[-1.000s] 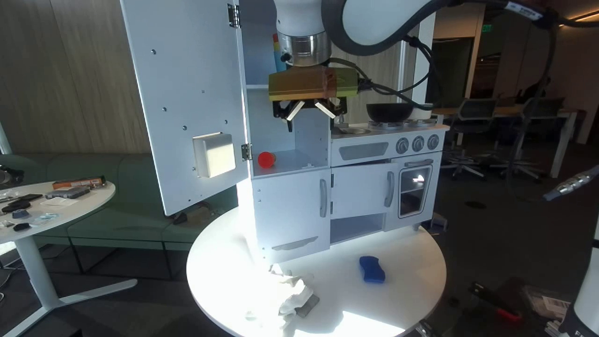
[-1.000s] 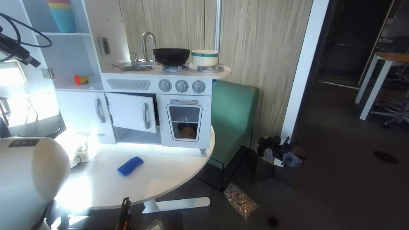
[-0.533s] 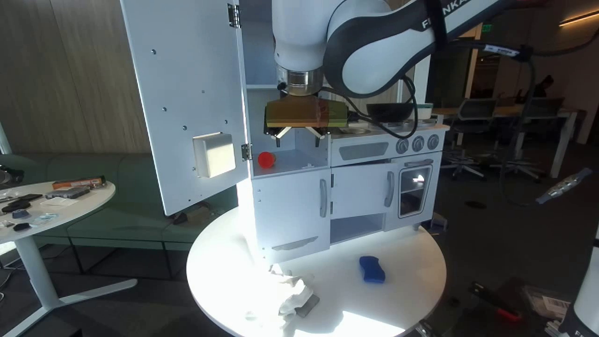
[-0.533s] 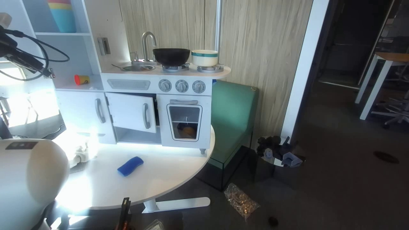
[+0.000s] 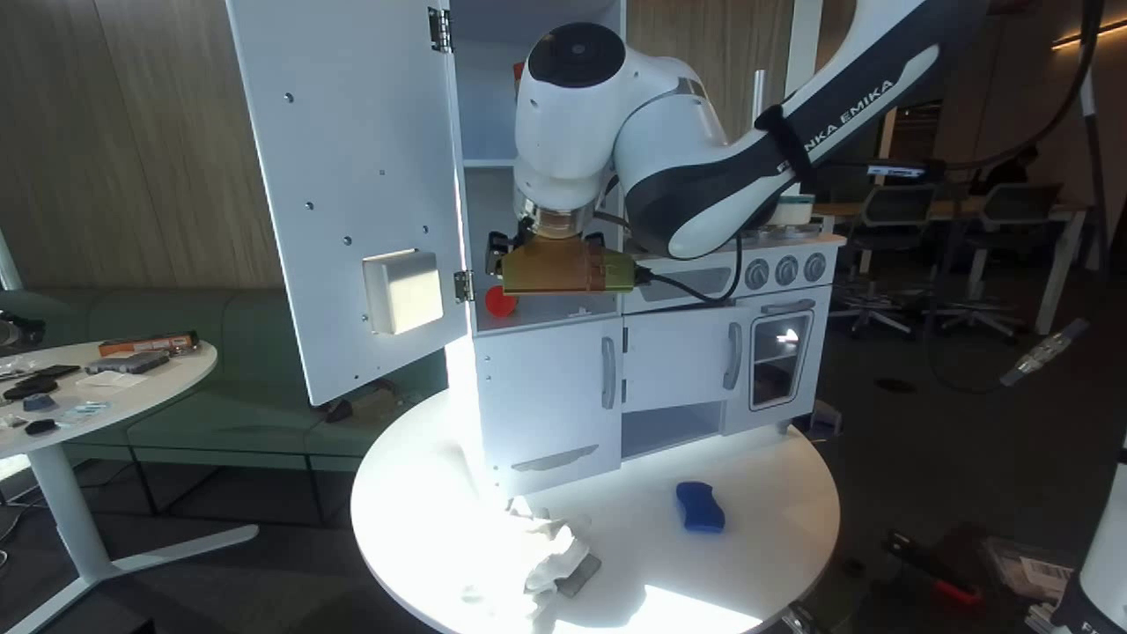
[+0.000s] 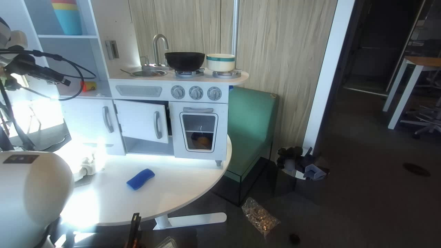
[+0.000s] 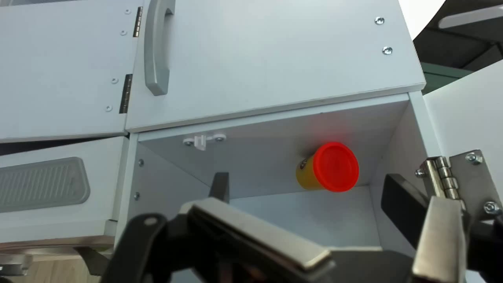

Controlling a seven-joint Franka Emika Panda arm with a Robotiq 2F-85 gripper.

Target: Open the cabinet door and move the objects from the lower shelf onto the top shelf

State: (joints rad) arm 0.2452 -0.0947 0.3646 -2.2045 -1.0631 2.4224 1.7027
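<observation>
A yellow can with a red lid (image 5: 501, 302) lies on its side on the lower shelf (image 5: 550, 310). It shows in the wrist view (image 7: 336, 167) and, partly behind a cable, in an exterior view (image 6: 90, 86). The cabinet door (image 5: 352, 202) stands wide open. The upper shelf (image 6: 67, 36) holds a stack of cups (image 6: 69, 21), teal at the bottom with yellow and red above. My gripper (image 7: 308, 195) is open and empty and faces into the lower compartment. The can appears between its fingers but beyond them, not touched. In an exterior view its fingers are hidden behind its body.
The compartment's side walls and door hinge (image 7: 444, 179) are close to the fingers. A pan (image 6: 184, 61) and a white pot (image 6: 221, 62) stand on the stove. A blue sponge (image 5: 701, 507) and white cloth (image 5: 546, 555) lie on the round table (image 5: 757, 563).
The arm and gripper have come down to the lower compartment. The gripper has tilted from pointing down to facing into the cabinet. The can, cups and door have not moved.
</observation>
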